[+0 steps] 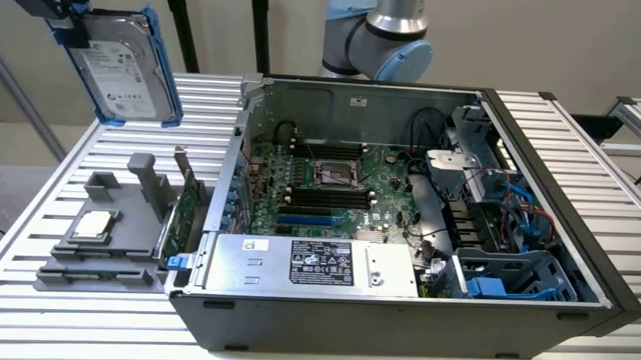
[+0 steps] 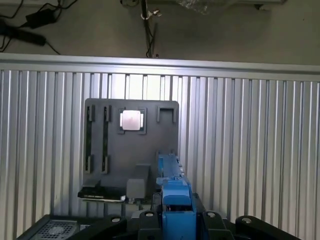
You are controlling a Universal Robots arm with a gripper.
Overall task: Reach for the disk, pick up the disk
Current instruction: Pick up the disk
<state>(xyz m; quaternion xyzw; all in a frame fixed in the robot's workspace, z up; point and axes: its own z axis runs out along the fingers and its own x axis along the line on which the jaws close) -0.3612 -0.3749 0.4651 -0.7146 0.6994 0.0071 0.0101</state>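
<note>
The disk point(image 1: 125, 71), a silver-grey hard drive with a white label in a bright blue bracket, hangs in the air above the table's far corner on the exterior view's left. It is tilted and clear of everything under it. My gripper point(image 1: 60, 16) is shut on its upper end. In the wrist view the disk point(image 2: 172, 192) shows edge-on as a blue strip running out from between the gripper point(image 2: 175, 222) fingers, above the grey holder.
A grey holder point(image 1: 100, 247) on the slatted table point(image 1: 90, 150) carries a square processor chip point(image 1: 92, 225) and an upright green card point(image 1: 185, 210). The open computer case point(image 1: 561, 247) with its power supply point(image 1: 311, 262) fills the middle. The arm's elbow point(image 1: 386, 34) stands behind it.
</note>
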